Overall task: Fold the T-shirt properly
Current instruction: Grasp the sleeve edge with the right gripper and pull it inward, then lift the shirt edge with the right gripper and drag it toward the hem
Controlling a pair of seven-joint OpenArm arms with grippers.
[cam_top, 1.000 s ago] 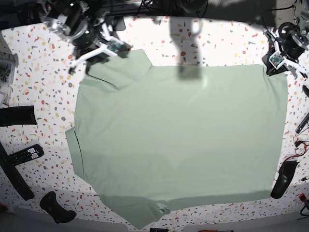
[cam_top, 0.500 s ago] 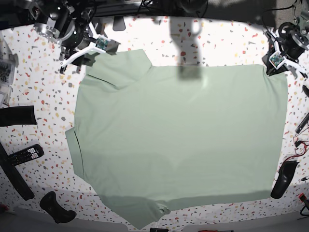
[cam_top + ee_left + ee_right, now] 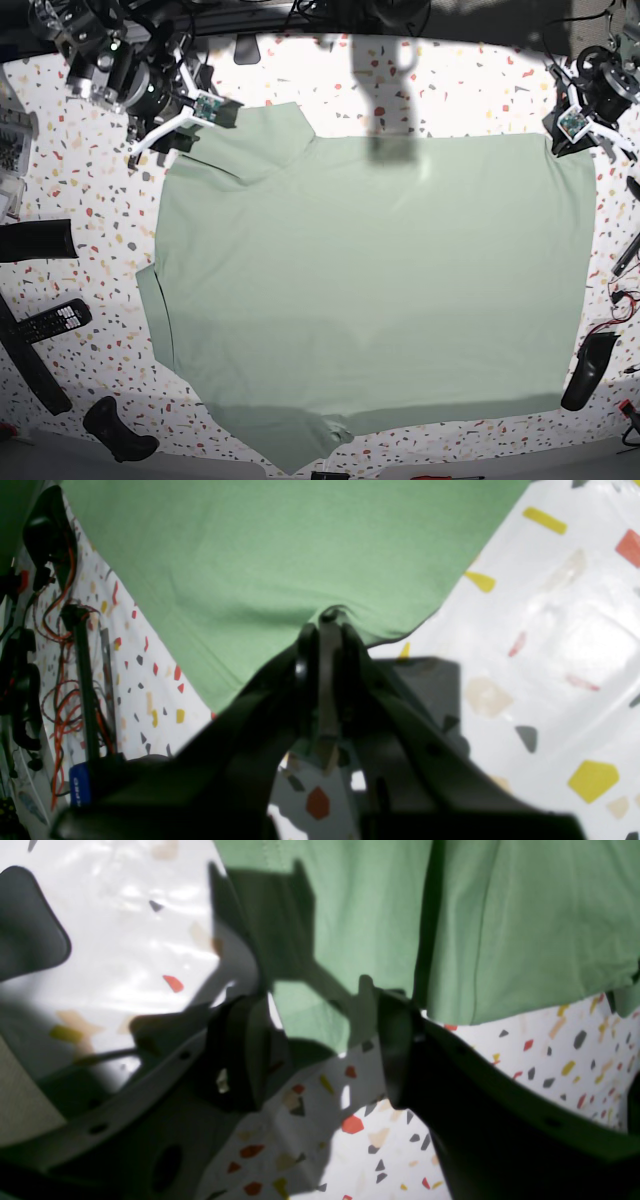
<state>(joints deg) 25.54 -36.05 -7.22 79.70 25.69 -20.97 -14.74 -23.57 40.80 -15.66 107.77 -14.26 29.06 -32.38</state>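
Base view, from the near edge outward: the T-shirt (image 3: pixel 370 285) lies spread flat across most of the speckled surface (image 3: pixel 100 200), one sleeve (image 3: pixel 300 435) folded at the near edge and the other sleeve (image 3: pixel 255 140) pointing to the far left corner. A remote control (image 3: pixel 55 320) and other dark tools sit just off the cloth on the left, a dark handle (image 3: pixel 588 372) on the right, all clear of the cloth. At the far right corner the left gripper (image 3: pixel 563 135) has its fingers pressed together on the shirt's edge; the left wrist view shows a small pucker of green cloth (image 3: pixel 330 615) caught at their tips, which looks like an anchoring hold that keeps that corner taut. At the far left the right gripper (image 3: pixel 185 135) hangs just beside the far sleeve, its fingers spread with nothing between them; in the right wrist view the sleeve hem (image 3: pixel 310 1005) lies on the surface between and beyond the two tips. Judging by that, it is placed either to take the sleeve or to leave it lying flat.
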